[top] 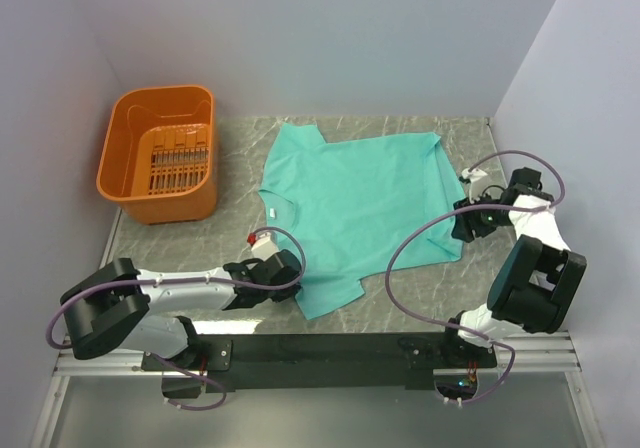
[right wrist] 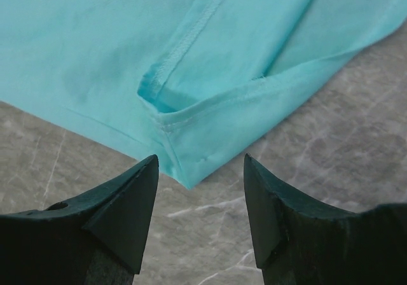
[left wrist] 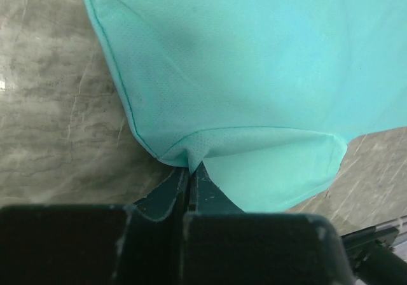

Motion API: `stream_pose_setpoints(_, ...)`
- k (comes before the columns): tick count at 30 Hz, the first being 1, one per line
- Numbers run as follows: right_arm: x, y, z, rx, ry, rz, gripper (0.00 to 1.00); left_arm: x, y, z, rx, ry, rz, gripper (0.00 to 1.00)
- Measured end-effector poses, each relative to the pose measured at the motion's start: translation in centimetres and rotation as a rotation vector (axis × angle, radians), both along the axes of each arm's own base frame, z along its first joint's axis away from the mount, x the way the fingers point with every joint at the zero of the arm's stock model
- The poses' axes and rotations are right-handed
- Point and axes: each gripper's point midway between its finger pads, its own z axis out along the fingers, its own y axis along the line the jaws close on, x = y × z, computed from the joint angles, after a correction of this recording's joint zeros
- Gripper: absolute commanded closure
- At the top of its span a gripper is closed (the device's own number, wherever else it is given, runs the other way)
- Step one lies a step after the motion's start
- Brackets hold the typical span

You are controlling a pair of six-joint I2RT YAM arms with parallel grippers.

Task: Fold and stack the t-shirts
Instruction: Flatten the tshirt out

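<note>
Orange basket [top: 170,206] well beyond left claw, off to its left, apart from shirt. Left claw [top: 285,268] pinched tight on near sleeve edge of teal t-shirt [top: 360,193]. Shirt spread flat on bench [top: 240,158], between both claws. Right claw [top: 462,223] wide, hem corner just ahead of its tips, not gripped. Step, by judgement: taking hold for first fold. Next move calls for right claw closing on corner, then both lifting together.

On the desk [top: 238,218], the t-shirt [top: 360,203] lies between the left hand [top: 293,269] and right hand [top: 462,222]; the basket [top: 160,204] sits beyond the left hand.
</note>
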Motion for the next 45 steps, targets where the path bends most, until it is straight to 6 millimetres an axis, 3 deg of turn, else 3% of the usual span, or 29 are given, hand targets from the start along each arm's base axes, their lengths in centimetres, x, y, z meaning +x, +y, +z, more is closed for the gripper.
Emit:
stream_pose_setpoints(10,-3.2,4.2,-2.8,-0.041,0.075,0.133,0.38,0.1,0.0,-0.1,0.023,-0.023,-0.049,0.98)
stream_pose_setpoints(14,-2.0,4.5,-3.0,-0.115,0.056,0.120,0.41,0.2,-0.4,0.0,0.015,-0.030,-0.060,0.98)
stream_pose_setpoints(20,0.2,3.2,-2.7,-0.202,0.008,0.025,0.42,0.2,-0.4,0.0,0.015,-0.032,-0.062,0.99)
stream_pose_setpoints(24,0.6,2.8,-2.6,-0.222,0.001,-0.005,0.45,0.2,-0.4,0.0,0.009,-0.035,-0.062,0.99)
stream_pose_setpoints(29,0.6,3.7,-3.0,-0.211,0.013,0.006,0.48,0.2,-0.4,0.0,0.006,-0.036,-0.062,0.99)
stream_pose_setpoints(32,0.5,4.4,-3.7,-0.200,0.034,0.011,0.53,0.2,-0.4,0.0,0.005,-0.037,-0.062,0.99)
stream_pose_setpoints(35,0.4,4.4,-4.1,-0.199,0.052,-0.004,0.65,0.1,-0.3,0.0,0.002,-0.038,-0.062,0.99)
stream_pose_setpoints(39,0.4,4.1,-4.1,-0.203,0.059,-0.037,0.97,0.0,-0.2,0.0,0.001,-0.039,-0.062,0.99)
stream_pose_setpoints(42,0.4,3.5,-3.4,-0.190,0.048,-0.090,1.00,-0.1,0.0,0.0,-0.002,-0.039,-0.061,0.99)
stream_pose_setpoints(45,0.5,0.8,-1.2,-0.174,-0.017,-0.215,1.00,-0.3,0.4,0.0,-0.006,-0.037,-0.056,0.99)
